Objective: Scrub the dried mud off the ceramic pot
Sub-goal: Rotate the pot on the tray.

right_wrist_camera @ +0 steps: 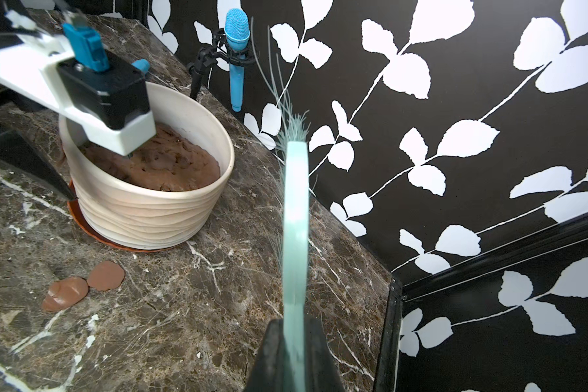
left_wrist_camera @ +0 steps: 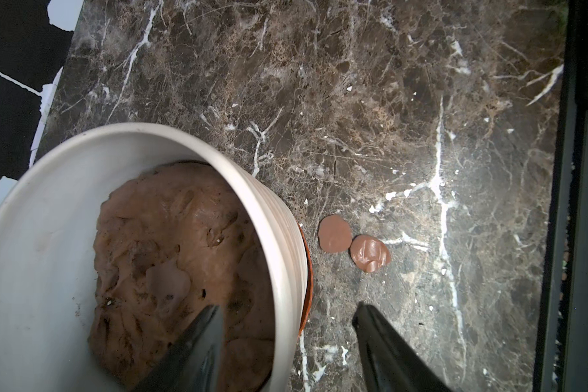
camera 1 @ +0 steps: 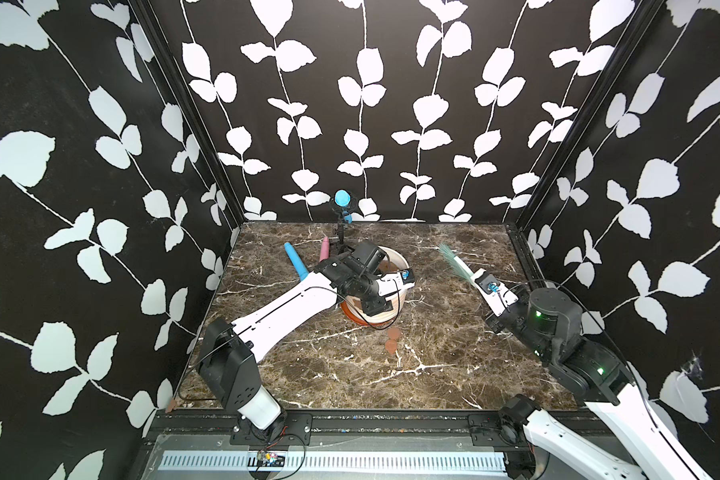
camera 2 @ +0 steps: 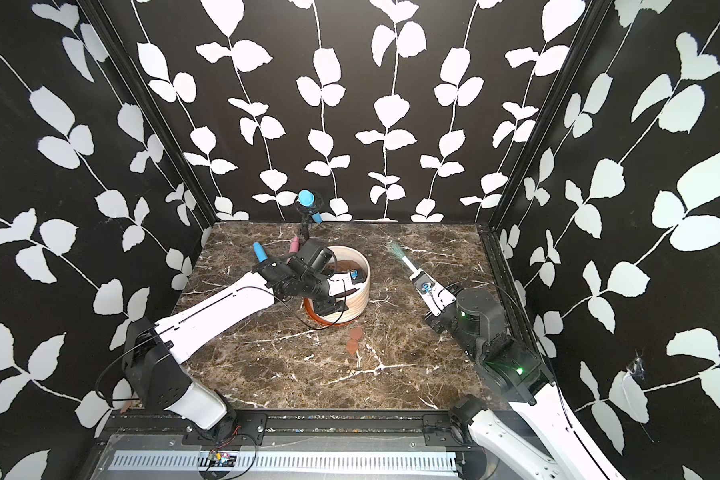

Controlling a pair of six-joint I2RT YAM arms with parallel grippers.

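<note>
My left arm reaches from the front left corner diagonally across the table (camera 1: 433, 365), wrist bent down over the ceramic pot (right_wrist_camera: 143, 210). My left tool (left_wrist_camera: 287, 307) stands with its jaws apart, astride the pot's wall. One finger (left_wrist_camera: 204, 325) hangs inside over the lumpy brown soil (left_wrist_camera: 170, 237), the other (left_wrist_camera: 374, 325) outside over the marble. Neither presses on the wall, so it grips nothing.

My right arm sits folded at the right side of the table, forearm angled toward the back wall. My right tool (right_wrist_camera: 294, 322) is clamped on the pale green handle of one brush (right_wrist_camera: 296, 220), bristles pointing away from me, well apart from the pot.

There is one pot, standing upright on an orange saucer (right_wrist_camera: 82, 217) near the middle of the table. The dried mud is a brown patch on the pot's outer wall; two flat reddish-brown discs (left_wrist_camera: 334, 234) (left_wrist_camera: 370, 253) lie on the table just in front of the pot, touching each other. Behind the pot lie one blue handle (camera 1: 294, 259) and one pink one (camera 1: 324, 246), and one blue microphone (camera 1: 342, 198) stands at the back.
</note>
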